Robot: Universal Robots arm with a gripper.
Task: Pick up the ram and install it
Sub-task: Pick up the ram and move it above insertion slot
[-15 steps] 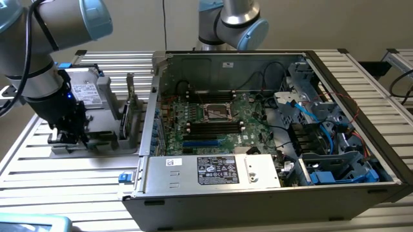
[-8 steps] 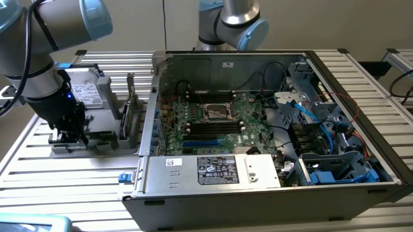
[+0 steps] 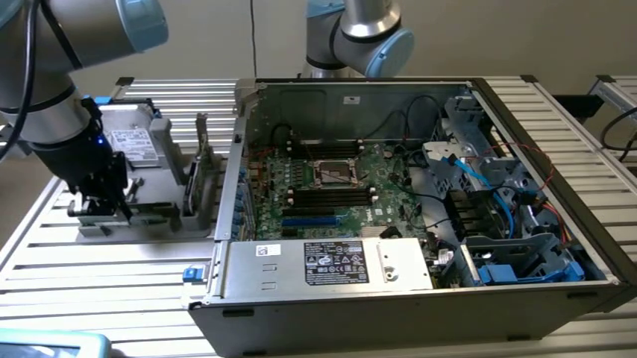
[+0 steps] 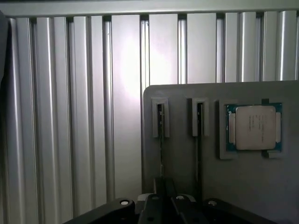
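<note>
the gripper (image 4: 164, 200) is pressed together on the thin edge of the ram (image 4: 160, 126), which stands in a slot of the grey holder (image 4: 243, 186) directly beneath it. the grasp looks made, the lift not yet; the computer case (image 3: 398, 298) lies well apart, install undone.

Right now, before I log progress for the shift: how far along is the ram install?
Done: the approach, with the gripper down at the gray holder. In hand: its jaws are shut on the ram, which stands in the holder's slot. Left: lifting it out and seating it in the motherboard slots, which look unfilled.
</note>
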